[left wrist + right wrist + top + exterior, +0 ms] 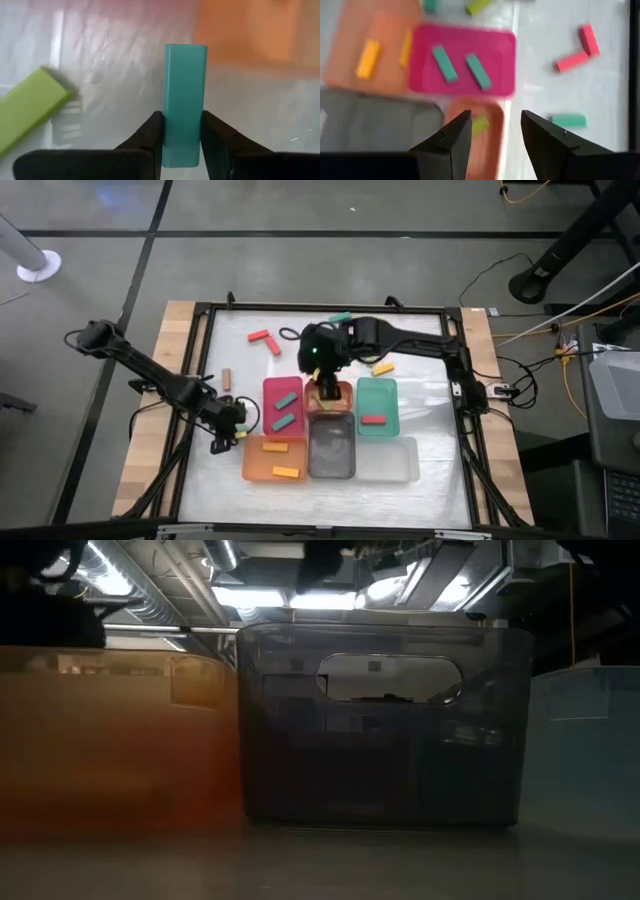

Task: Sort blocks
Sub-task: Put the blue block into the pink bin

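Note:
My left gripper (233,418) sits by the pink tray's left side and is shut on a teal block (184,100); a lime block (30,107) lies on the table beside it. My right gripper (492,132) hangs open above the small orange-brown tray (340,392), which holds a lime block (480,124). The pink tray (462,60) holds two teal blocks. Loose on the table lie two red blocks (266,340), a teal block (340,318), a yellow block (383,367) and a brown block (227,378). My left gripper pinches the teal block between its two fingers (152,135) at the block's near end (182,150). The block lies along the fingers and sticks out well ahead of them. Whether it touches the table I cannot tell.
Trays stand packed in mid-table: an orange tray (255,463) with two yellow blocks, a grey tray (380,720), a clear tray (390,461) and a teal tray (377,392) holding a red block. A black frame (205,360) edges the work area.

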